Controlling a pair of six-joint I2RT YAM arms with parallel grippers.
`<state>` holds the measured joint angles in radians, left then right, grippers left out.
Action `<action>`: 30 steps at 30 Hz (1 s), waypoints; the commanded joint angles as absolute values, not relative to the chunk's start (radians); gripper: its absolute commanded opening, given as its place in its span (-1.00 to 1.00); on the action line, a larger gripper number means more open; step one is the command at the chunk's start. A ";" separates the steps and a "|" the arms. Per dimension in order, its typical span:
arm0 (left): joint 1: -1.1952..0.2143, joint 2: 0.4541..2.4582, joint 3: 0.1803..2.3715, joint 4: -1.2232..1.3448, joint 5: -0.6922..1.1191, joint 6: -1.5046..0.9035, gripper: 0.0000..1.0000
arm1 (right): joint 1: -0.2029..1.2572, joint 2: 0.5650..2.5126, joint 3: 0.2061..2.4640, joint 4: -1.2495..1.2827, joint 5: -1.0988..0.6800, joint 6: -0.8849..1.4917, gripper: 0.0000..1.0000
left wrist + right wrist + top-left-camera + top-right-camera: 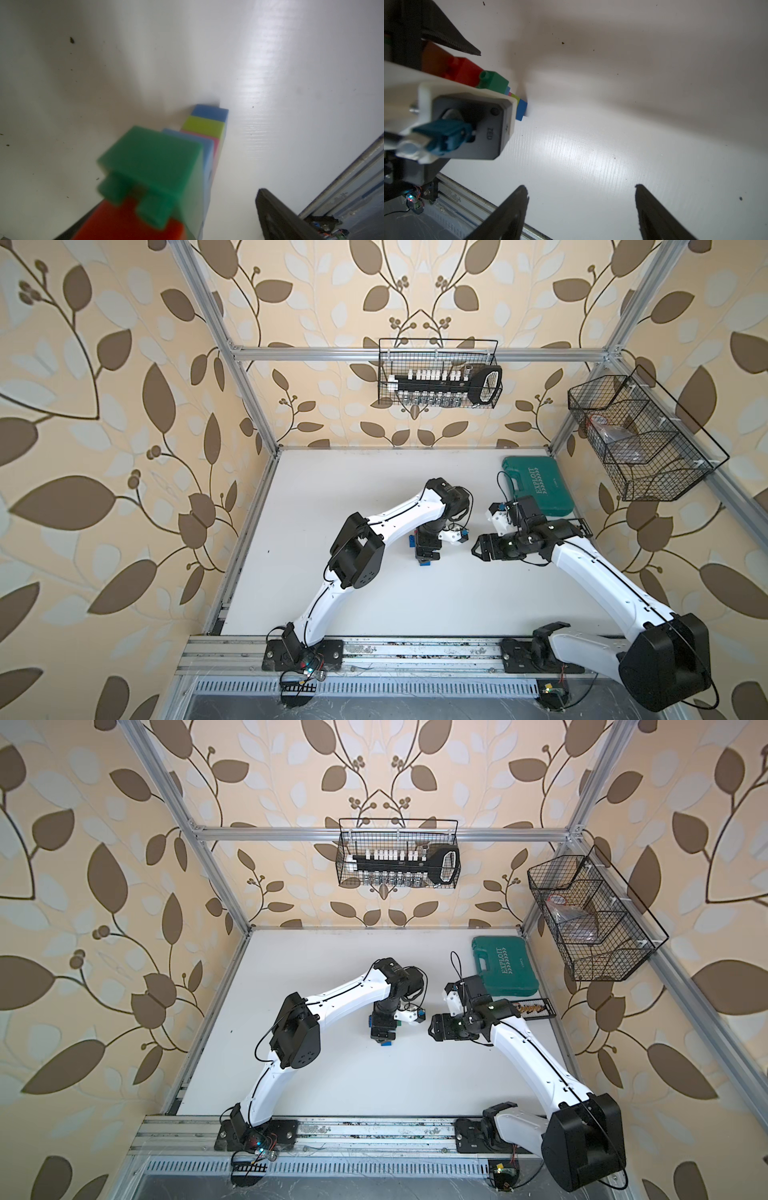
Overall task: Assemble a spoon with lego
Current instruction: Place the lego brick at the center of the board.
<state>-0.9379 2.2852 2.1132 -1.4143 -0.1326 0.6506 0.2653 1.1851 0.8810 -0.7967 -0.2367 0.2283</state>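
Observation:
The spoon [153, 162] is a flat brick build: a dark blue, lime and pink stem, then light blue, green and red. Its blue end [424, 566] touches the white table [353, 497] and also shows in a top view [387, 1043]. My left gripper [428, 551] hangs over it, open. Its jaws straddle the red and green part, and one finger [278, 216] stands well clear of the bricks. The right wrist view shows the spoon [492, 81] beneath the left arm's camera housing. My right gripper [581, 187] is open and empty, a short way to the right of the spoon [476, 549].
A teal tool case [538, 487] lies at the back right of the table, with a black tray [536, 1008] of small parts beside it. Wire baskets hang on the back wall [440, 373] and on the right frame [636, 439]. The arm bases sit on the front rail [415, 651].

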 commanded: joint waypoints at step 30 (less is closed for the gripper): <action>-0.823 2.345 2.168 -1.277 -0.065 0.752 0.98 | 0.262 1.175 0.910 -0.806 -0.241 0.199 0.61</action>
